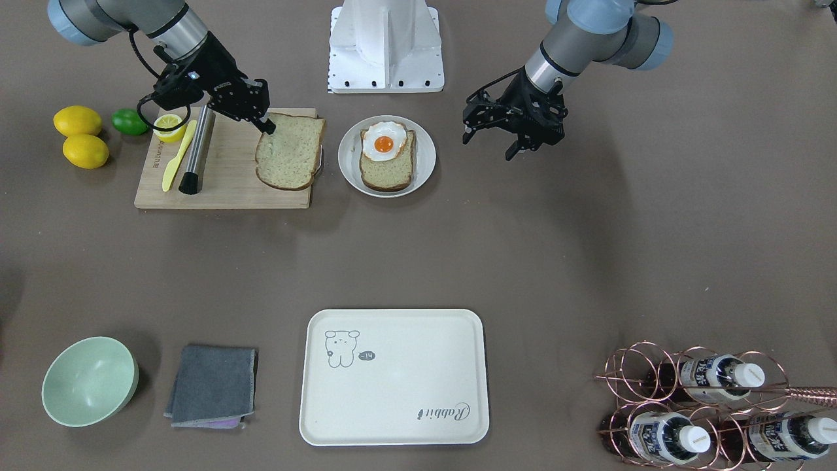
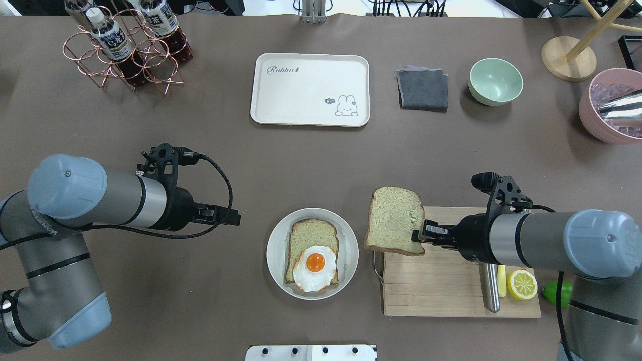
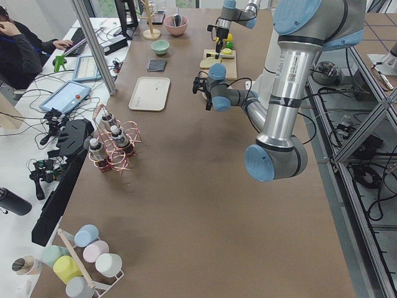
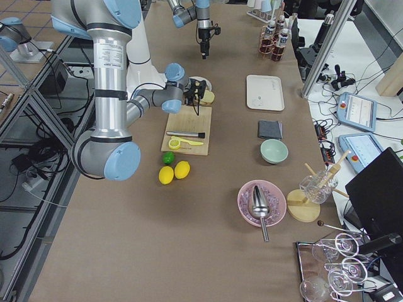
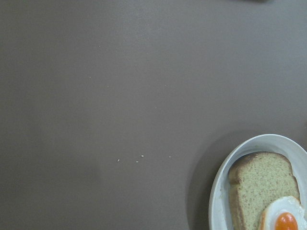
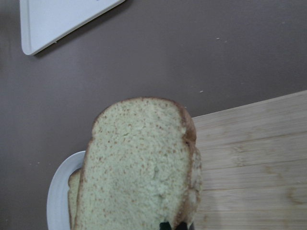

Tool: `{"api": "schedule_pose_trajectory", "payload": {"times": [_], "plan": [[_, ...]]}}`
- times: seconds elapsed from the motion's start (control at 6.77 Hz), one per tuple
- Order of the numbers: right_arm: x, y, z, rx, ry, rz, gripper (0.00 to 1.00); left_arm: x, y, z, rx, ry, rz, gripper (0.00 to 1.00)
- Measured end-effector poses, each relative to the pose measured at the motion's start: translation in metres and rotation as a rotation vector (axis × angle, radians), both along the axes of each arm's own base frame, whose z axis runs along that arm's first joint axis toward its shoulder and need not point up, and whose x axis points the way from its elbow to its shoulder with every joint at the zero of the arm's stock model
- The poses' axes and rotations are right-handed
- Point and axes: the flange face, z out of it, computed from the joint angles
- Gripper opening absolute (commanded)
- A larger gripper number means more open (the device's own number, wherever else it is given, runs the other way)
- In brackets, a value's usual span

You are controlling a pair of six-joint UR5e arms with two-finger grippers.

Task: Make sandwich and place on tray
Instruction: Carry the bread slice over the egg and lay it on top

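In the front-facing view, the bread slice (image 1: 291,150) at the board's (image 1: 222,186) 3 o'clock end is tan and finely speckled, with a dark brown crust; the plated slice (image 1: 386,173) matches. The egg (image 1: 384,140) is white with an orange yolk, and the plate (image 1: 346,160) is white. The cream tray (image 1: 405,392) bears a grey-outlined cartoon animal at 10 o'clock and grey "Rabbit" script at 4 o'clock. The board is pale wood.

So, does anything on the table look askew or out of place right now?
The white fried egg with orange yolk sits off-centre on the tan bread slice in the round white plate, overhanging the slice's robot-side edge. A few pale crumbs dot the brown table.
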Motion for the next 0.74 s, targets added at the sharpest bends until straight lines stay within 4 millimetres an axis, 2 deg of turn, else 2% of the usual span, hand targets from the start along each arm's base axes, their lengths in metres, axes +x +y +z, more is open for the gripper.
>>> {"api": "schedule_pose_trajectory", "payload": {"times": [0.15, 0.3, 0.59, 0.74], "plan": [[-0.02, -0.002, -0.013, 0.009, -0.017, -0.007, 0.0, -0.001, 0.0, 0.0, 0.0, 0.0, 0.001, 0.98], [-0.05, 0.0, -0.027, 0.019, -0.02, -0.01, 0.0, -0.001, -0.001, 0.001, 0.001, 0.001, 0.001, 0.98], [-0.107, 0.016, -0.067, 0.036, 0.007, -0.012, 0.0, -0.003, -0.003, 0.001, 0.001, -0.001, -0.002, 0.98], [-0.127, 0.025, -0.075, 0.059, 0.028, -0.016, 0.0, -0.003, -0.004, 0.001, 0.0, 0.0, -0.003, 0.98]]}}
